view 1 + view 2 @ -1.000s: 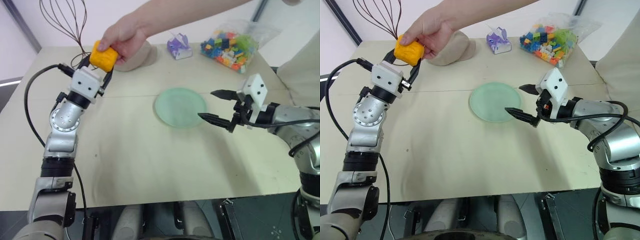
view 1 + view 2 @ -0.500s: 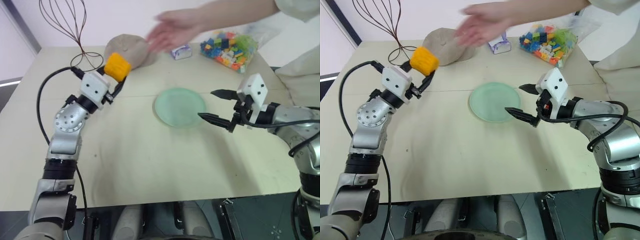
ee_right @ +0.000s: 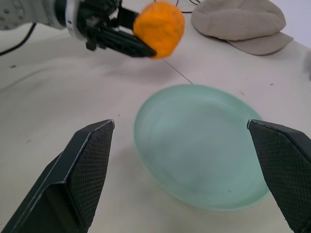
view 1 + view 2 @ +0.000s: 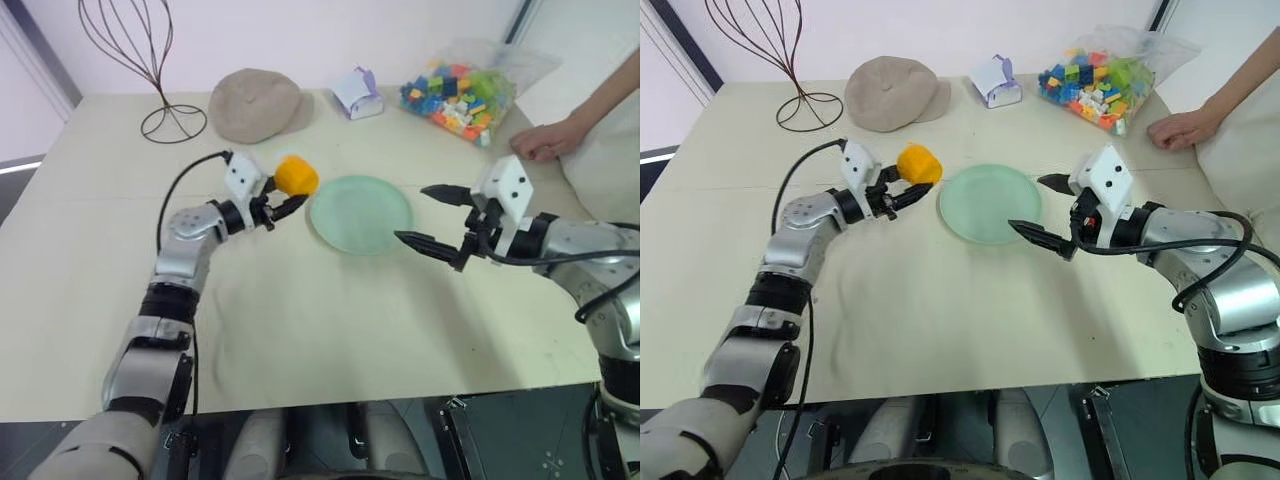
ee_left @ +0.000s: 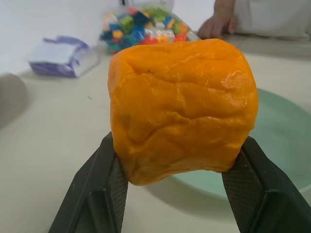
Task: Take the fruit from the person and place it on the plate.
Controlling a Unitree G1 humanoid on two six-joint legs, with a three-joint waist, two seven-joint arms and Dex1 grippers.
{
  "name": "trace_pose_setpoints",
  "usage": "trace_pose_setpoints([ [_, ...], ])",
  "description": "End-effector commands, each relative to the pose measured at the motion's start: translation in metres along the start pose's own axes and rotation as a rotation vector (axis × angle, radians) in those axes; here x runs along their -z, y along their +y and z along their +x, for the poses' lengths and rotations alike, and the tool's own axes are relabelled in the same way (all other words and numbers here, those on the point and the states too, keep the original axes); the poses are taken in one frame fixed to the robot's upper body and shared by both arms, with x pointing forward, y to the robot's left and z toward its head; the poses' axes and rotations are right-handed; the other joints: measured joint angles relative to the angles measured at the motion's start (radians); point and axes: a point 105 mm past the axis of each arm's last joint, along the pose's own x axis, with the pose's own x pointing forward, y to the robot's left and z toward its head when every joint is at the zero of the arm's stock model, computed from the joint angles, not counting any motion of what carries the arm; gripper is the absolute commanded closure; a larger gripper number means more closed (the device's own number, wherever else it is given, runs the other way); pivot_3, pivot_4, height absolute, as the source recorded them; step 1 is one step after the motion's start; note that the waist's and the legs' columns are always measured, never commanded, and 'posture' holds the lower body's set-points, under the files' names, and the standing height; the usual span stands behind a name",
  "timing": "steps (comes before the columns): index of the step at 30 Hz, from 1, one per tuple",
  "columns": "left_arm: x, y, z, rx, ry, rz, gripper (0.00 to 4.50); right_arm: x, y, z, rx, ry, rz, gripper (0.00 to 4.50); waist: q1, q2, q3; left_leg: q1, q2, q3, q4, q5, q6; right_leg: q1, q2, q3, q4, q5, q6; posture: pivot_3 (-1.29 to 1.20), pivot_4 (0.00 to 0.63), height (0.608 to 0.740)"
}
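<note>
The left gripper [image 4: 287, 195] pinches the fruit [image 4: 296, 174] in its jaws, just beside the plate [image 4: 360, 213]. The right gripper [image 4: 428, 214] hovers with jaws spread wide, holding nothing.

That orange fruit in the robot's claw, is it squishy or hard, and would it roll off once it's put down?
The fruit looks fairly soft: its wrinkled skin seems to bulge out above the left gripper's fingers squeezing it. It is probably light, since two thin fingers carry it. Its blocky shape suggests it would settle on the plate rather than roll.
</note>
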Motion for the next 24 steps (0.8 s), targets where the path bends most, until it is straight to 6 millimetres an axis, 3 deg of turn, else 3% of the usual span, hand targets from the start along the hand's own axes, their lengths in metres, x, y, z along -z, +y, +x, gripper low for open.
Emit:
trace_pose_setpoints([
  [1,-0.004,-0.008,0.014,0.050,-0.009,0.040,2.35,-0.014,0.002,-0.007,0.027,-0.040,-0.040,0.00,-0.001,0.000,0.000,0.000,0.000,0.000,0.000,0.000,0.000,0.000,0.000,0.000,0.000,0.000,0.000,0.00,0.150,0.740],
  [6,0.009,-0.022,0.027,0.105,0.029,0.030,2.35,-0.015,0.004,-0.013,0.058,-0.036,-0.038,0.00,0.000,0.000,0.000,0.000,0.000,0.000,0.000,0.000,0.000,0.000,0.000,0.000,0.001,0.000,0.000,0.00,0.150,0.740],
  [17,0.027,-0.037,0.035,0.149,0.083,0.035,2.35,-0.015,0.008,-0.021,0.108,-0.029,-0.030,0.00,0.003,0.000,0.000,0.000,0.000,0.000,0.000,0.000,0.000,0.000,-0.001,0.000,0.002,0.000,0.000,0.00,0.150,0.740],
  [22,0.029,-0.039,0.038,0.154,0.091,0.039,0.04,-0.015,0.009,-0.024,0.121,-0.028,-0.030,0.00,0.014,0.000,0.000,0.000,0.000,0.000,0.001,0.000,0.000,0.000,0.000,0.000,0.002,0.000,0.000,0.00,0.150,0.740],
  [24,0.026,-0.038,0.040,0.151,0.077,0.038,0.04,-0.015,0.009,-0.025,0.128,-0.028,-0.030,0.00,0.018,0.000,0.000,0.000,0.000,0.000,0.001,0.000,0.000,0.000,0.000,0.000,0.002,0.000,0.000,0.00,0.150,0.740],
])
